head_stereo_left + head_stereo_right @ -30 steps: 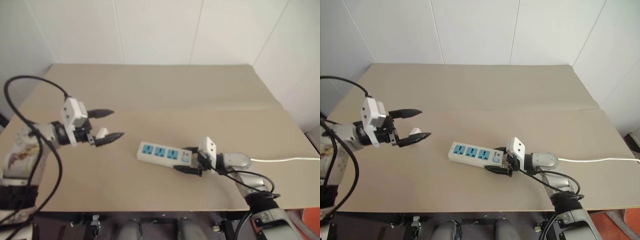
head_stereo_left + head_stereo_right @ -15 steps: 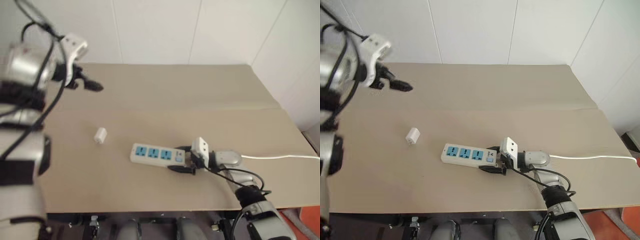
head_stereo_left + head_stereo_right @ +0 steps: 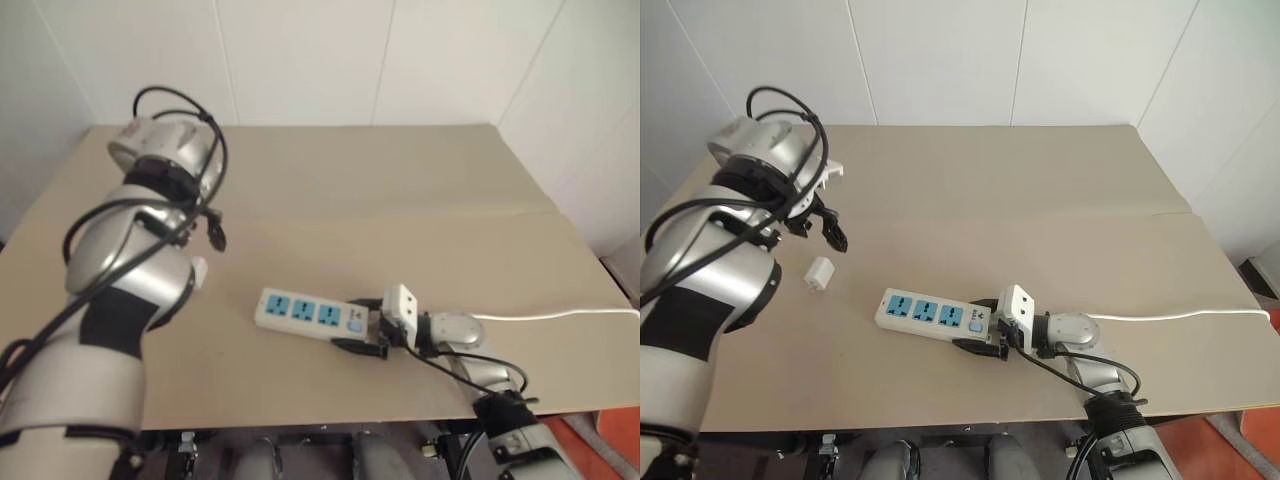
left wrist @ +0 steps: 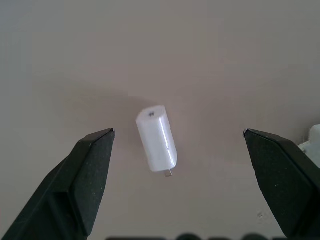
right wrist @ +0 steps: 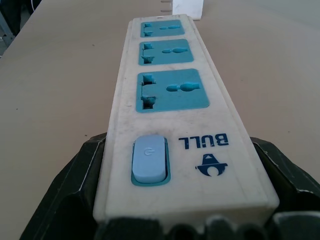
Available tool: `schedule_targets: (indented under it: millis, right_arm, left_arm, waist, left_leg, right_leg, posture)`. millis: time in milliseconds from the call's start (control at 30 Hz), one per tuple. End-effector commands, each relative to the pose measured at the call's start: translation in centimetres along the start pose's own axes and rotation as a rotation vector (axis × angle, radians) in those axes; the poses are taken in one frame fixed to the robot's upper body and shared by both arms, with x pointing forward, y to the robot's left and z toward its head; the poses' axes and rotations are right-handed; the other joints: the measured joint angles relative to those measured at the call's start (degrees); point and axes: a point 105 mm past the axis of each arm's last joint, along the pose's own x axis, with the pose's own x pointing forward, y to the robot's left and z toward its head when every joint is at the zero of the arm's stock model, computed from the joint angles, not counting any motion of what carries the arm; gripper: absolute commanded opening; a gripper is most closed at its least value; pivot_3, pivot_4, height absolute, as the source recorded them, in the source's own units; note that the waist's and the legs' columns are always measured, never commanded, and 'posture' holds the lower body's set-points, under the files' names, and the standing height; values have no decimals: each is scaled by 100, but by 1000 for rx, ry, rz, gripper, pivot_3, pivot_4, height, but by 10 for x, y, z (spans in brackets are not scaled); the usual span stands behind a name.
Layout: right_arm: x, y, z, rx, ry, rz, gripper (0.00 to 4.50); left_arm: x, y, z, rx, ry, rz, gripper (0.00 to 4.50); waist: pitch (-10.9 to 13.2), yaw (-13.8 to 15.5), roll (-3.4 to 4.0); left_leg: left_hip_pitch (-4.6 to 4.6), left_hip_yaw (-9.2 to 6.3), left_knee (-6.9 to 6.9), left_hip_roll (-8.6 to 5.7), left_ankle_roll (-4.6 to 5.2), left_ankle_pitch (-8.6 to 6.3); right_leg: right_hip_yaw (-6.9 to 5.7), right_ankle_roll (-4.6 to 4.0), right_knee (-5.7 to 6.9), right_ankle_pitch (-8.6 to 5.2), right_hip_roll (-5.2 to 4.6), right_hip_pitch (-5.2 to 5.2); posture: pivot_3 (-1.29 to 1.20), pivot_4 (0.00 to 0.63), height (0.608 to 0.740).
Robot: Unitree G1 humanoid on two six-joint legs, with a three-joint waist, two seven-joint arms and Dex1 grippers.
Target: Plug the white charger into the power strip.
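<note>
Stage shown: approach to the pick-up, before any grasp. My left gripper (image 4: 177, 150) hangs over the white charger (image 3: 819, 271) with its two black fingers (image 4: 90, 165) spread wide and nothing between them but the charger on the table (image 3: 1040, 200) below. The charger lies on its side, free of both fingers, left of the power strip (image 3: 935, 314) and well apart from it. In the left wrist view a small metal prong sticks out of one end of the charger; I can make out only one, and the shape of the plug face is hard to read from here.

My right gripper (image 3: 978, 333) is closed across the switch end of the strip, one finger against each long side, which I judge pins the strip flat on the table. Its three blue sockets face up and all look empty; the thin white cable (image 3: 1180, 317) runs off to the right edge.

Next move, as I judge it: bring the left gripper down so the fingers straddle the charger's body, close on its sides, lift, turn the prong end downward, then carry it right to a socket. The lying pose makes that reorientation the awkward part, and a skewed grip could let the charger twist
</note>
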Motion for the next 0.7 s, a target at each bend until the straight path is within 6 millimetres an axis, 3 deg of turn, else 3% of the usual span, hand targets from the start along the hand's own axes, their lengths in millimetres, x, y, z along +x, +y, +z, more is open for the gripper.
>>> schedule_targets:
  millis: [33, 267, 467, 700]
  right_arm:
    - [2, 16, -17, 66, 49, 31, 3463]
    - [6, 21, -17, 76, 47, 26, 3463]
    - [6, 24, -16, 83, 48, 16, 3463]
    - [4, 25, -15, 94, 47, 1, 3463]
  left_arm:
    - [-3, 9, -1, -77, -28, 57, 4500]
    - [14, 20, -6, -146, -53, 92, 4500]
    - [37, 18, -13, -190, -50, 74, 4500]
    - [50, 15, -10, -205, -88, 74, 4500]
  waist:
    - [0, 3, 0]
    - [-1, 19, -1]
    - [-1, 32, -2]
    - [-3, 50, -4]
  left_leg:
    - [-4, -1, 0, 0, 0, 0]
    - [1, -2, 1, -4, 0, 0]
    - [5, -2, 2, -5, -1, 0]
    - [4, -2, 3, -5, -2, 0]
  right_leg:
    - [0, 0, -2, 0, -1, -3]
    - [-1, 0, 7, 0, -9, -2]
    - [-1, 0, 34, 1, -11, -2]
    - [-2, -1, 40, 1, -12, -2]
  posture:
    - [0, 150, 740]
    - [0, 150, 740]
    - [0, 150, 740]
    - [0, 150, 740]
